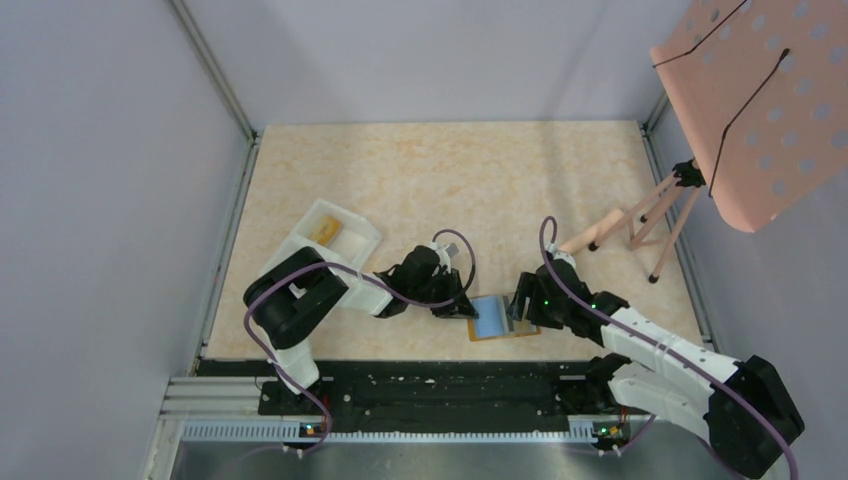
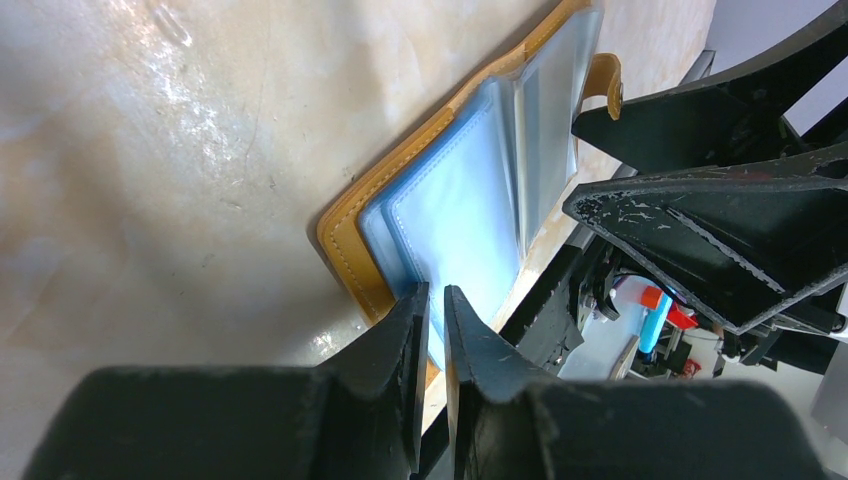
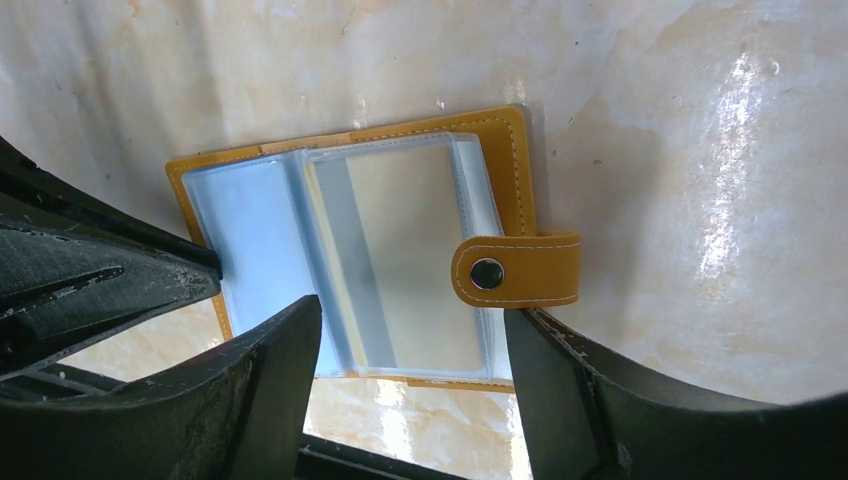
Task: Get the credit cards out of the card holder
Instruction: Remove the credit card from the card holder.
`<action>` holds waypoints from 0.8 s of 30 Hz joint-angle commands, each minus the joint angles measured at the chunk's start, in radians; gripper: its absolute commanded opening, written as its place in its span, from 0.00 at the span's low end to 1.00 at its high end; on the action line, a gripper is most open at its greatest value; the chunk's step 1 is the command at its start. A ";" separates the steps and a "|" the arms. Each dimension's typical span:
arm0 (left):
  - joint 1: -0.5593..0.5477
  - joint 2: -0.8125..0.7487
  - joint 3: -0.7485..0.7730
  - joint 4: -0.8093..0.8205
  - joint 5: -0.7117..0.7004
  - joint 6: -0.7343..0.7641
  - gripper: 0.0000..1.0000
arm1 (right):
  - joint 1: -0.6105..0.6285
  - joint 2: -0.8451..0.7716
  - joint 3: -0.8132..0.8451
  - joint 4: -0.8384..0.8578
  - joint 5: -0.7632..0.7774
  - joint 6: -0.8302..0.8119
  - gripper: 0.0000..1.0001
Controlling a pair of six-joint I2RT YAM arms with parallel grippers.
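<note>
The tan-orange card holder (image 1: 503, 337) lies open and flat near the table's front edge, between my two grippers. Its left side is a stack of light blue plastic sleeves (image 3: 250, 230) (image 2: 455, 220), its right sleeve holds a whitish credit card. The snap tab (image 3: 520, 270) folds over the right edge. My left gripper (image 2: 437, 290) (image 1: 468, 308) is at the holder's left edge, jaws nearly together on the blue sleeves' edge. My right gripper (image 3: 412, 310) (image 1: 518, 308) stands open above the holder's right half, one finger to each side of the whitish card.
A white two-compartment tray (image 1: 340, 235) sits at the left behind my left arm, with something tan in one compartment. A pink perforated panel (image 1: 760, 100) on wooden legs (image 1: 640, 215) stands at the right. The black rail (image 1: 430, 385) runs just in front of the holder.
</note>
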 commanded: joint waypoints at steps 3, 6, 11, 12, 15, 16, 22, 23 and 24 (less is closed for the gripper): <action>-0.005 0.007 -0.012 -0.144 -0.070 0.051 0.18 | -0.010 0.029 0.010 0.007 -0.013 -0.027 0.67; -0.005 0.005 -0.012 -0.148 -0.070 0.051 0.18 | -0.010 0.026 -0.002 0.033 -0.046 -0.015 0.66; -0.005 0.003 -0.012 -0.149 -0.070 0.051 0.18 | -0.010 0.017 -0.011 0.061 -0.069 -0.008 0.62; -0.005 0.004 -0.012 -0.149 -0.070 0.051 0.18 | -0.010 0.013 -0.010 0.065 -0.091 -0.006 0.61; -0.005 0.003 -0.013 -0.148 -0.070 0.050 0.18 | -0.010 -0.002 -0.015 0.078 -0.112 -0.003 0.57; -0.005 0.003 -0.013 -0.148 -0.069 0.050 0.18 | -0.010 -0.007 -0.017 0.087 -0.120 -0.003 0.56; -0.005 0.004 -0.013 -0.146 -0.067 0.048 0.18 | -0.010 -0.064 -0.022 0.143 -0.199 0.015 0.54; -0.007 0.003 -0.013 -0.144 -0.067 0.047 0.18 | -0.010 -0.083 -0.028 0.159 -0.216 0.021 0.54; -0.007 0.003 -0.013 -0.144 -0.066 0.046 0.18 | -0.010 -0.095 -0.034 0.174 -0.233 0.027 0.54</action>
